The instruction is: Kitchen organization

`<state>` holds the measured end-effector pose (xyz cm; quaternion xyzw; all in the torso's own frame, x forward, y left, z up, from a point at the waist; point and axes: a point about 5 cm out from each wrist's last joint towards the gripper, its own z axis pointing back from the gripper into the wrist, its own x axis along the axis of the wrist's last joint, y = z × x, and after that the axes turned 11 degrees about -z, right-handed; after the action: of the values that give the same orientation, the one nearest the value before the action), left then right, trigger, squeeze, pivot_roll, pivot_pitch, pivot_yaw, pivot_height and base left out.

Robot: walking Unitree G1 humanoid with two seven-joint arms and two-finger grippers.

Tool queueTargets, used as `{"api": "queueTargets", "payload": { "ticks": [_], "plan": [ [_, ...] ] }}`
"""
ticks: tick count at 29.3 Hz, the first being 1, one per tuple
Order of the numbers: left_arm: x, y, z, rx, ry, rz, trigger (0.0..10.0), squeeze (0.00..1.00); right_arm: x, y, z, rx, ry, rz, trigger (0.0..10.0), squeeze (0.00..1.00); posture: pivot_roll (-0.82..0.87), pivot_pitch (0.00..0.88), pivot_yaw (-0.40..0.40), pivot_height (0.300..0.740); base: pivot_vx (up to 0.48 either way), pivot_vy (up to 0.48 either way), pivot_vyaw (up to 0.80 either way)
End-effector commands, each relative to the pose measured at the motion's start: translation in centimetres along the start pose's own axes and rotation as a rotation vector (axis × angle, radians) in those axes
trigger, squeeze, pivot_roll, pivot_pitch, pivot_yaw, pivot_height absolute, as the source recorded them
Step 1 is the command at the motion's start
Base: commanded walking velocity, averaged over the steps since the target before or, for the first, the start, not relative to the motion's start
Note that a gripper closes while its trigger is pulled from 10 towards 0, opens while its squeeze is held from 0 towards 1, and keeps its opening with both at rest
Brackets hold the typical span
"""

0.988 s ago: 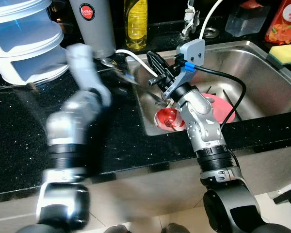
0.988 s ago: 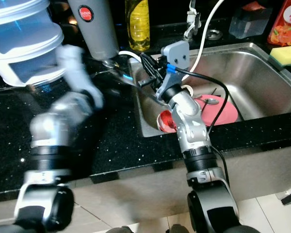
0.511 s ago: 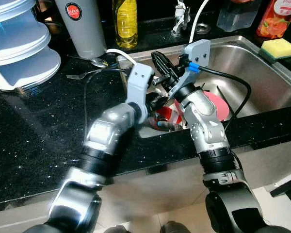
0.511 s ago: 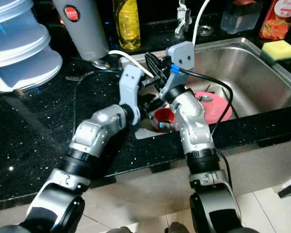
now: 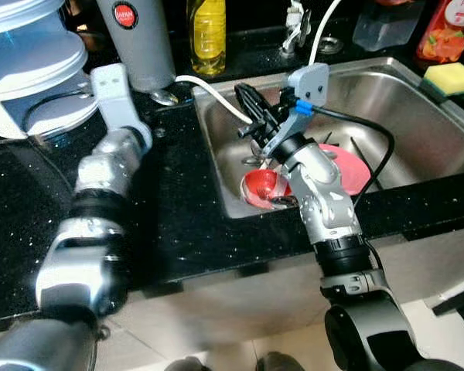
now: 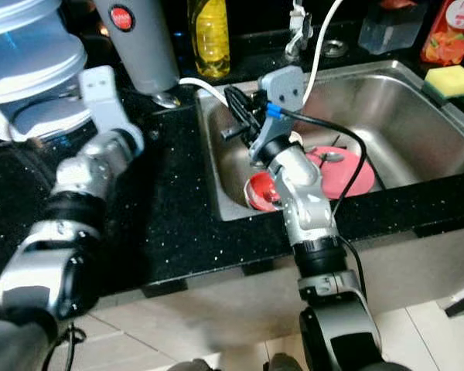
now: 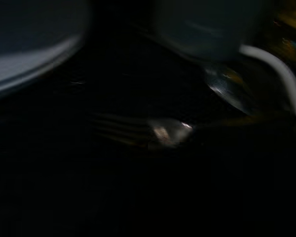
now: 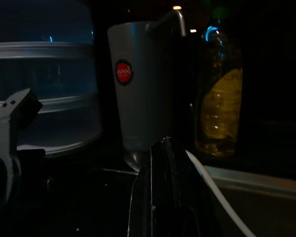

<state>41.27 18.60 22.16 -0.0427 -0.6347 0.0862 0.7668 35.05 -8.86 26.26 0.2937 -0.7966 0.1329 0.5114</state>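
One arm has changed station: the left gripper (image 5: 108, 77), fingers' state indeterminable, has withdrawn from the sink (image 5: 417, 100) to the counter near the fork (image 7: 153, 131), suggesting cutlery pickup next, while the right gripper (image 5: 251, 116), fingers together, remains above the red cup (image 5: 259, 185).

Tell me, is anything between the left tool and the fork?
Nothing visible does. In the left wrist view the fork lies ahead on the black counter, with the spoon beside it.
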Motion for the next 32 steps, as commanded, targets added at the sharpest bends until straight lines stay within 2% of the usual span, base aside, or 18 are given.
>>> {"api": "queueTargets", "payload": {
  "ticks": [1, 5, 6, 12, 14, 17, 22, 23, 28, 30, 32],
  "plan": [
    [0.2, 0.8, -0.2, 0.061, 0.0, 0.052, 10.0, 0.0, 0.0, 0.4, 0.2, 0.008, 0.004, -0.007, 10.0, 0.0, -0.02, 0.115, 0.089, 0.74, 0.0, 0.0, 0.0],
    [0.5, 1.2, -0.3, 0.095, -0.008, 0.065, 10.0, 0.0, 0.1, 0.3, 0.5, 0.0, 0.008, -0.004, 10.0, 0.0, -0.04, 0.124, 0.091, 0.74, 0.0, 0.0, 0.0],
    [0.9, 1.2, -0.3, 0.105, -0.027, 0.064, 10.0, 1.0, 0.0, 0.1, 0.8, -0.008, 0.015, 0.002, 10.0, 0.0, -0.06, 0.142, 0.095, 0.74, 0.0, 0.0, 0.0],
    [1.5, 1.1, -0.5, 0.12, -0.052, 0.069, 10.0, 1.0, 0.1, -0.2, 1.5, -0.027, 0.033, 0.015, 10.0, 0.0, -0.08, 0.159, 0.096, 0.74, 0.0, 0.0, 0.0],
    [1.9, 1.1, -0.5, 0.149, -0.08, 0.022, 10.0, 1.0, 0.3, -0.2, 1.7, -0.03, 0.037, 0.017, 10.0, 0.0, -0.09, 0.164, 0.095, 0.74, 0.0, 0.0, 0.0],
    [3.8, 1.0, -0.3, 0.181, -0.198, -0.065, 10.0, 1.0, 0.3, -0.2, 1.8, -0.034, 0.041, 0.018, 10.0, 0.0, -0.09, 0.171, 0.093, 0.74, 0.0, 0.0, 0.0],
    [5.0, 1.2, -0.1, 0.209, -0.255, -0.097, 10.0, 1.0, 0.3, -0.2, 1.8, -0.034, 0.044, 0.018, 10.0, 0.0, -0.09, 0.174, 0.091, 0.74, 0.0, 0.0, 0.0],
    [5.7, 2.3, 0.2, 0.264, -0.289, -0.071, 10.0, 0.0, 0.3, -0.1, 1.8, -0.031, 0.049, 0.015, 10.0, 0.0, -0.09, 0.185, 0.086, 0.74, 0.0, 0.0, 0.0],
    [5.8, 3.5, 0.3, 0.296, -0.278, -0.008, 10.0, 0.0, 0.4, 0.1, 1.8, -0.026, 0.055, 0.013, 10.0, 0.0, -0.1, 0.198, 0.081, 0.74, 0.0, 0.0, 0.0],
    [5.5, 4.2, 0.3, 0.306, -0.244, 0.064, 10.0, 0.0, 0.6, 0.1, 2.0, -0.026, 0.061, 0.014, 10.0, 0.0, -0.11, 0.23, 0.078, 0.74, 0.0, 0.0, 0.0],
    [5.4, 4.4, 0.3, 0.312, -0.23, 0.085, 10.0, 0.0, 0.7, 0.1, 2.0, -0.027, 0.063, 0.014, 10.0, 0.0, -0.11, 0.234, 0.078, 0.74, 0.0, 0.0, 0.0]
  ]
}}
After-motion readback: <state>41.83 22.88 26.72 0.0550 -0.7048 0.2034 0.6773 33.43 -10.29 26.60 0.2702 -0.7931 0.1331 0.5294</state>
